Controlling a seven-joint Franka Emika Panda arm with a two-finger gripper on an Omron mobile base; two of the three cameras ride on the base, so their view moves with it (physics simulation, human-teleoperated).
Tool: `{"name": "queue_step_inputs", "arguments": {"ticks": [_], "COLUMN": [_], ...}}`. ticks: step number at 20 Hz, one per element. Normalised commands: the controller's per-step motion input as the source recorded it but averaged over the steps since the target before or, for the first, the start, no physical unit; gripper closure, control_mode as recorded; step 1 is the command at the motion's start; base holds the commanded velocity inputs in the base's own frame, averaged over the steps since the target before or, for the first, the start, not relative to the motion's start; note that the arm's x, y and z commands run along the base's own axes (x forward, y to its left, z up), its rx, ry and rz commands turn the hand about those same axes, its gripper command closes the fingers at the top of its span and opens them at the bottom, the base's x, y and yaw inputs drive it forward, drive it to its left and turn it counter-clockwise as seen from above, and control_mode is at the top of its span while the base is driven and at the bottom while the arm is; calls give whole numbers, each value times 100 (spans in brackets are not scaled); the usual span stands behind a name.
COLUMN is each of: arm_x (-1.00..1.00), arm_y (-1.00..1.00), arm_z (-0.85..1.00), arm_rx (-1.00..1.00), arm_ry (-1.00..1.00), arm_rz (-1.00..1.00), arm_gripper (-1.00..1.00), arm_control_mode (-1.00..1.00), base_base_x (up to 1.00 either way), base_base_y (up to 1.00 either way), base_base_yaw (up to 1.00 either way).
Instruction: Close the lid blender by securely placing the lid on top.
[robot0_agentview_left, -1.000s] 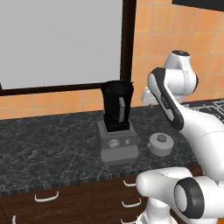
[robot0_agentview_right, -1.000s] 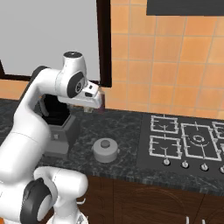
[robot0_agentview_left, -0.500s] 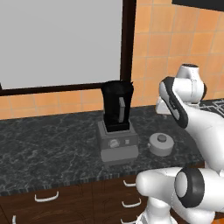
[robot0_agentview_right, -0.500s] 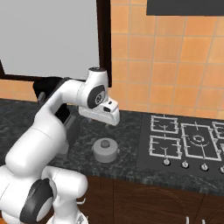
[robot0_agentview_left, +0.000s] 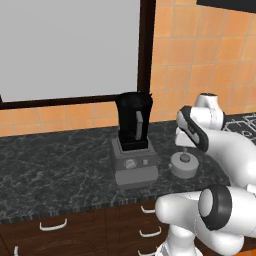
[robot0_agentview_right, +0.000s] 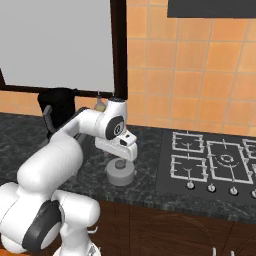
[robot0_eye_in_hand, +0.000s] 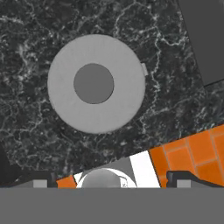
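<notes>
The light-grey round lid (robot0_agentview_left: 184, 165) with its small knob lies flat on the dark marble counter, right of the blender. The blender's black tapered jar (robot0_agentview_left: 134, 121) stands open-topped on its boxy grey base (robot0_agentview_left: 135, 165) with a round dial. My gripper (robot0_agentview_right: 120, 161) hangs just above the lid (robot0_agentview_right: 120, 173), pointing straight down at it. In the hand view the lid (robot0_eye_in_hand: 96, 83) sits ahead, a little left of centre, and the gripper (robot0_eye_in_hand: 109, 180) is open with its tips wide apart and nothing between them.
A gas hob (robot0_agentview_right: 215, 160) lies on the counter to the right of the lid. The tiled orange wall and a dark-framed window (robot0_agentview_left: 146, 50) stand behind the blender. Drawers (robot0_agentview_left: 52, 225) run below the counter's front edge.
The arm has swung from beside the blender jar to the right and lowered, bringing the hand down over the lid. Lid and blender have not moved.
</notes>
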Motion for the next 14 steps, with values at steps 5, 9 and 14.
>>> {"name": "queue_step_inputs", "arguments": {"ticks": [5, 9, 14], "arm_x": [0, 3, 10], "arm_y": [0, 0, 0], "arm_z": [-53, -36, -15], "arm_rx": [1, 0, 0], "arm_ry": [0, 0, 0], "arm_rz": [-5, -2, 0], "arm_gripper": [-100, -100, -100], "arm_control_mode": [-100, -100, -100], "base_base_x": [0, 0, 0], "base_base_y": [0, 0, 0], "base_base_yaw": [0, 0, 0]}}
